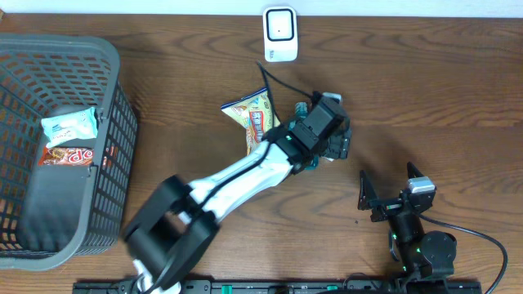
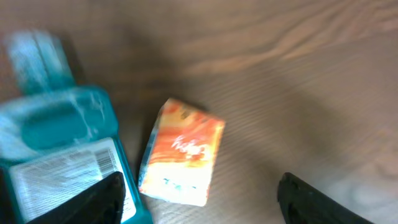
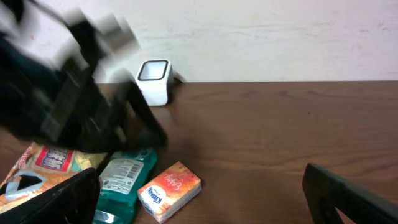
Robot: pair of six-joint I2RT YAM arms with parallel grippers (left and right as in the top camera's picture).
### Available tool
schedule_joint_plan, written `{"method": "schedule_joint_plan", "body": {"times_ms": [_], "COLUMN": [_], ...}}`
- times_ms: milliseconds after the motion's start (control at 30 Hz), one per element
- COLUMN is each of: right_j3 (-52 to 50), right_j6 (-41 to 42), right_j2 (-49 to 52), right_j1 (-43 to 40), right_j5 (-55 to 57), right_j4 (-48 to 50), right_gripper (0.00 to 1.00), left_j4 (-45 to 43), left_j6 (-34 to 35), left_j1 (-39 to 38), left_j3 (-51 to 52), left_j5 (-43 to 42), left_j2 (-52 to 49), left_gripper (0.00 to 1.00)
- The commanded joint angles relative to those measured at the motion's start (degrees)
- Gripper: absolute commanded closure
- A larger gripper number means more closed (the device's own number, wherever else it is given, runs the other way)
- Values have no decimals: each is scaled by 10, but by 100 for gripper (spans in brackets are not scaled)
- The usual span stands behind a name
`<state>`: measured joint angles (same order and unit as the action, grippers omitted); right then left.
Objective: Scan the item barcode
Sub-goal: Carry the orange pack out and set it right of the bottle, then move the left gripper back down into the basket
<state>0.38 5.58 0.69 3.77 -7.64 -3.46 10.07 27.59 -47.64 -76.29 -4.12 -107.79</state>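
The white barcode scanner [image 1: 279, 34] stands at the table's far edge, also in the right wrist view [image 3: 154, 81]. An orange tissue pack [image 2: 183, 152] lies flat on the table next to a teal bottle [image 2: 56, 149] whose label with a barcode faces up. My left gripper [image 2: 199, 185] hovers open just over the tissue pack, holding nothing. In the overhead view the left gripper [image 1: 331, 135] covers the pack. My right gripper [image 3: 200, 173] is open and empty, near the front right of the table [image 1: 386, 196].
A yellow snack bag [image 1: 252, 114] lies left of the teal bottle [image 3: 124, 180]. A dark mesh basket [image 1: 114, 122] at the far left holds two packets. A black cable [image 1: 274, 82] runs from the left arm's wrist to the left gripper.
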Motion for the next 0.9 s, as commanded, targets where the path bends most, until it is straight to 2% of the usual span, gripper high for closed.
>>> {"method": "schedule_joint_plan", "body": {"times_ms": [0, 300, 467, 633, 867], "right_j3": [-1, -1, -1, -1, -1], "right_j6": [-5, -5, -5, -5, -5], "right_j2": [-3, -3, -3, -3, -3], "right_j1": [3, 3, 3, 3, 3], "right_j5": [5, 5, 5, 5, 5], "right_j4": [-2, -2, -2, -2, -2], "right_gripper": [1, 1, 1, 1, 1], "left_j4": [15, 88, 118, 149, 199], "left_j6": [-78, -140, -170, -175, -163], "left_j1": [1, 7, 42, 140, 353], "left_j3": [-2, -2, -2, -2, -2], "left_j5": [11, 211, 312, 337, 335], "left_j2": [70, 249, 355, 440, 516], "left_gripper": [17, 1, 2, 2, 2]}}
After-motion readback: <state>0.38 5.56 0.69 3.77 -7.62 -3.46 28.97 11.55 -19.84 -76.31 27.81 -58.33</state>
